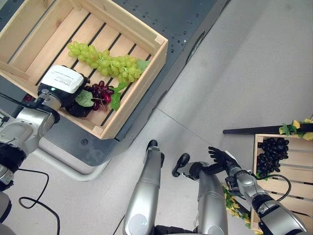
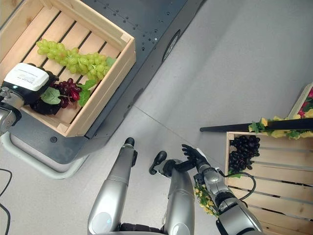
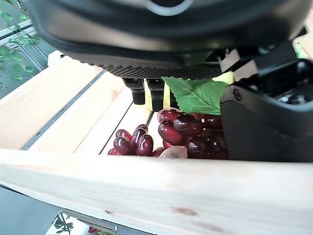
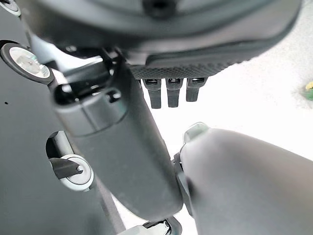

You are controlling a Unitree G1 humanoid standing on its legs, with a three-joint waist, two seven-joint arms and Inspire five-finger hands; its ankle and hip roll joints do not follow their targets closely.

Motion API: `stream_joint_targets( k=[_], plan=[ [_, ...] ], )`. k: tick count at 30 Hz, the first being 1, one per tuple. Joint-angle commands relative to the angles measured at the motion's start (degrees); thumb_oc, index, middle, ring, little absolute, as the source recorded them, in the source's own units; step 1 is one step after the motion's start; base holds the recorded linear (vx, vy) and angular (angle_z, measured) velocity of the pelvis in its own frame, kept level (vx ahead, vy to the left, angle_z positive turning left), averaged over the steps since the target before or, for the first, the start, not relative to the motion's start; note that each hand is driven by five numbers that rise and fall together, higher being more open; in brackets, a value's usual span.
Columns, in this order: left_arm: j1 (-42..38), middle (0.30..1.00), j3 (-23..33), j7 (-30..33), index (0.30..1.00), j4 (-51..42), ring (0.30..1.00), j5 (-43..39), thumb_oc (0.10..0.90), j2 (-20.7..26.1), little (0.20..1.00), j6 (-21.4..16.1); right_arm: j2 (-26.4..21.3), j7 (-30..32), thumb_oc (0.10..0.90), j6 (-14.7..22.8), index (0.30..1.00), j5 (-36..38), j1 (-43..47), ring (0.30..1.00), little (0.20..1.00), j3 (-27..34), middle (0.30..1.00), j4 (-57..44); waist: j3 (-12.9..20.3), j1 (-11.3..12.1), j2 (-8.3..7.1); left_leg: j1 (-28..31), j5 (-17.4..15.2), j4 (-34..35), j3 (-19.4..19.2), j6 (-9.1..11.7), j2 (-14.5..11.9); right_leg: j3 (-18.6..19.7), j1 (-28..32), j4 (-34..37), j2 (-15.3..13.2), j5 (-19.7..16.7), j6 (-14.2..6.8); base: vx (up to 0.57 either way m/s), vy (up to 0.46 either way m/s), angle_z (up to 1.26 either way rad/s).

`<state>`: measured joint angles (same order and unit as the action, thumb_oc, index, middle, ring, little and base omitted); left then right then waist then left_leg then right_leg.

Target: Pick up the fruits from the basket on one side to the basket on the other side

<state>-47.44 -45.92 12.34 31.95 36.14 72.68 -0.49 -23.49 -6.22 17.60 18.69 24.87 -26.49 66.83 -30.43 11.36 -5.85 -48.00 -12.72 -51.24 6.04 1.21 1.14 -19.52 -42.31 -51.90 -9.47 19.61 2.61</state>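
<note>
Left wrist view looks along the left hand [image 3: 195, 44] over the near plank wall of the pale slatted wooden crate [image 3: 146, 191]. Its dark fingers [image 3: 146, 90] hang down toward the crate floor, and the thumb's bulk stands against the side of the bunch of dark red grapes with a green leaf [image 3: 181, 132]. The fingers come down just behind the bunch and the thumb beside it, so the hand brackets the fruit; whether the fingers actually press on the grapes cannot be told.

Seen from the head, the left arm comes in from the lower left, and the hand [image 1: 66, 85], with a white cover on its back, reaches over the crate's near corner. The red bunch [image 1: 100, 93] lies on the slats, partly under the hand. Just beyond it on the same slats, apart from the hand, lies a long bunch of pale green grapes [image 1: 105, 62], stretched across the crate [image 1: 142, 85]. The crate sits on a dark grey wheeled platform [image 1: 190, 19].

On the other side, the right hand [image 1: 220, 157] hovers low over the grey floor with its dark fingers spread and straight, holding nothing. In the right wrist view those fingers [image 4: 168, 90] point down toward the floor. Near the right arm stands a second light wooden crate [image 2: 264, 196] with a bunch of black grapes [image 2: 243, 151] lying in its far corner. Yellow and green artificial foliage [image 2: 279, 125] shows by its far edge.
</note>
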Motion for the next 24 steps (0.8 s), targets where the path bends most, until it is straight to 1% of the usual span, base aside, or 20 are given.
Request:
stream_joint_targets(
  k=[1, 2, 3, 4, 6, 7, 9, 12, 13, 14, 15, 19, 21, 22, 24],
  plan=[
    [-3.9, 0.900, 3.7, 3.9, 0.900, 0.6, 0.900, -1.4, 0.800, 3.2, 0.900, -1.2, -2.1, -1.0, 0.800, 3.3, 0.900, 3.1, -2.8, 0.900, 0.900, 1.6, 0.900, -1.0, 0.6, 1.8, 0.81, 3.8, 1.3, 7.9, -4.3, -5.8, 2.3, -0.5, 5.3, 1.9, 1.8, -3.6, 0.4, 0.00, 0.000, 0.00],
    [-3.9, 0.900, 3.6, 3.8, 0.900, 0.5, 0.900, -1.9, 0.800, 3.0, 0.900, -1.8, -2.0, -0.9, 0.800, 3.2, 0.900, 3.0, -2.7, 0.900, 0.900, 1.7, 0.900, -1.1, 0.6, 1.8, 0.80, 3.9, 1.2, 7.9, -4.3, -5.8, 2.3, -0.5, 5.3, 1.9, 1.8, -3.6, 0.3, 0.00, 0.000, 0.00],
    [-3.3, 0.900, 3.8, 4.1, 0.900, 0.5, 0.900, -2.5, 0.800, 2.4, 0.900, -3.4, -1.8, -0.6, 0.800, 3.1, 0.900, 2.6, -2.7, 0.900, 0.900, 2.0, 0.900, -1.3, 0.6, 1.7, 0.73, 3.8, 1.4, 8.2, -4.3, -5.8, 2.2, -0.5, 5.1, 1.9, 1.8, -3.7, 0.3, 0.00, 0.000, 0.00],
    [-3.2, 0.900, 4.0, 4.4, 0.900, 0.5, 0.900, -2.6, 0.800, 2.2, 0.900, -3.9, -1.8, -0.4, 0.800, 3.1, 0.900, 2.5, -2.7, 0.900, 0.900, 2.0, 0.900, -1.4, 0.6, 1.7, 0.72, 3.8, 1.4, 8.3, -4.3, -5.8, 2.2, -0.5, 5.1, 1.9, 1.9, -3.7, 0.3, 0.00, 0.000, 0.00],
    [-2.6, 0.900, 4.3, 5.4, 0.900, 0.9, 0.900, -5.1, 0.800, 1.2, 0.900, -6.8, -1.7, 0.2, 0.800, 3.0, 0.900, 2.4, -2.6, 0.900, 0.900, 1.9, 0.900, -1.5, 0.6, 1.5, 0.63, 3.8, 1.5, 8.6, -4.2, -5.9, 2.2, -0.5, 5.0, 2.1, 2.0, -3.7, 0.3, 0.00, 0.000, 0.00],
    [-2.5, 0.900, 4.4, 5.5, 0.900, 1.0, 0.900, -5.7, 0.800, 1.0, 0.900, -7.4, -1.7, 0.3, 0.800, 3.0, 0.900, 2.4, -2.6, 0.900, 0.900, 1.9, 0.900, -1.5, 0.6, 1.5, 0.62, 3.8, 1.5, 8.6, -4.2, -5.9, 2.2, -0.4, 4.9, 2.1, 2.0, -3.7, 0.3, 0.00, 0.000, 0.00],
    [-1.9, 0.900, 4.9, 5.8, 0.900, 1.6, 0.900, -8.7, 0.800, 0.0, 0.900, -12.0, -1.8, 0.4, 0.800, 2.8, 0.900, 2.0, -2.5, 0.900, 0.900, 2.1, 0.900, -1.5, 0.6, 1.3, 0.51, 3.7, 1.6, 8.7, -4.3, -5.8, 2.1, -0.4, 4.8, 2.2, 2.2, -3.8, 0.3, 0.00, 0.000, 0.00],
    [-1.3, 0.900, 5.3, 5.2, 0.900, 1.9, 0.900, -10.8, 0.800, -1.3, 0.900, -15.8, -1.9, 0.5, 0.800, 2.6, 0.900, 2.0, -2.4, 0.900, 0.900, 2.3, 0.900, -1.4, 0.6, 1.2, 0.49, 3.5, 1.7, 8.8, -4.2, -5.8, 2.1, -0.3, 4.4, 2.0, 2.3, -3.8, 0.4, 0.00, 0.000, 0.00],
    [-0.4, 0.900, 6.0, 5.9, 0.900, 2.1, 0.900, -12.6, 0.800, -2.2, 0.900, -17.3, -1.9, 0.6, 0.800, 2.2, 0.900, 2.1, -2.2, 0.900, 0.900, 2.4, 0.900, -1.6, 0.6, 1.1, 0.43, 3.6, 1.8, 9.1, -4.2, -5.7, 2.0, -0.2, 4.4, 2.2, 2.4, -3.7, 0.5, 0.00, 0.000, 0.00],
    [-0.1, 0.900, 6.2, 6.2, 0.900, 2.2, 0.900, -12.9, 0.800, -2.5, 0.900, -17.6, -1.8, 0.6, 0.800, 2.2, 0.900, 2.0, -2.2, 0.900, 0.900, 2.3, 0.900, -1.6, 0.6, 1.0, 0.41, 3.6, 1.8, 9.1, -4.2, -5.7, 2.0, -0.1, 4.4, 2.3, 2.5, -3.7, 0.6, 0.00, 0.000, 0.00],
    [0.5, 0.900, 6.8, 7.2, 0.900, 2.6, 0.900, -13.4, 0.800, -3.3, 0.900, -18.8, -1.7, 0.6, 0.800, 2.3, 0.900, 1.6, -2.4, 0.900, 0.900, 2.4, 0.900, -1.6, 0.6, 0.8, 0.37, 3.6, 1.7, 9.1, -4.2, -5.7, 1.9, 0.0, 4.4, 2.2, 2.6, -3.6, 0.7, 0.00, 0.000, 0.00],
    [0.7, 0.900, 7.4, 7.3, 0.900, 3.8, 0.900, -12.4, 0.800, -4.9, 0.900, -20.5, -1.4, 0.4, 0.800, 2.4, 0.900, 0.9, -2.8, 0.900, 0.900, 2.4, 0.900, -1.4, 0.6, 0.3, 0.18, 4.1, 1.7, 9.3, -4.5, -5.5, 1.8, 0.2, 4.6, 2.7, 2.7, -3.7, 0.6, 0.00, 0.000, 0.00],
    [0.2, 0.900, 6.9, 6.4, 0.900, 3.9, 0.900, -11.0, 0.800, -5.3, 0.900, -20.1, -1.3, 0.6, 0.800, 2.3, 0.900, 0.9, -2.6, 0.900, 0.900, 2.4, 0.900, -1.4, 0.6, 0.2, 0.22, 4.1, 1.7, 9.3, -4.5, -5.5, 1.8, 0.2, 4.6, 2.7, 2.7, -3.6, 0.7, 0.00, 0.000, 0.00],
    [-0.3, 0.900, 6.1, 5.2, 0.900, 3.7, 0.900, -11.0, 0.800, -5.3, 0.900, -19.0, -1.5, 0.9, 0.800, 1.9, 0.900, 1.1, -2.3, 0.900, 0.900, 2.3, 0.900, -1.5, 0.6, 0.1, 0.29, 4.2, 1.7, 9.5, -4.6, -5.5, 1.8, 0.2, 4.6, 2.8, 2.7, -3.7, 0.7, 0.00, 0.000, 0.00],
    [-0.3, 0.900, 5.7, 4.5, 0.900, 3.6, 0.900, -11.4, 0.800, -5.5, 0.900, -18.2, -1.6, 1.1, 0.800, 1.6, 0.900, 1.3, -2.1, 0.900, 0.900, 2.2, 0.900, -1.7, 0.6, -0.1, 0.37, 4.1, 1.7, 9.4, -4.7, -5.5, 1.8, 0.3, 4.4, 2.7, 2.7, -3.6, 0.8, 0.00, 0.000, 0.00]
  ],
)
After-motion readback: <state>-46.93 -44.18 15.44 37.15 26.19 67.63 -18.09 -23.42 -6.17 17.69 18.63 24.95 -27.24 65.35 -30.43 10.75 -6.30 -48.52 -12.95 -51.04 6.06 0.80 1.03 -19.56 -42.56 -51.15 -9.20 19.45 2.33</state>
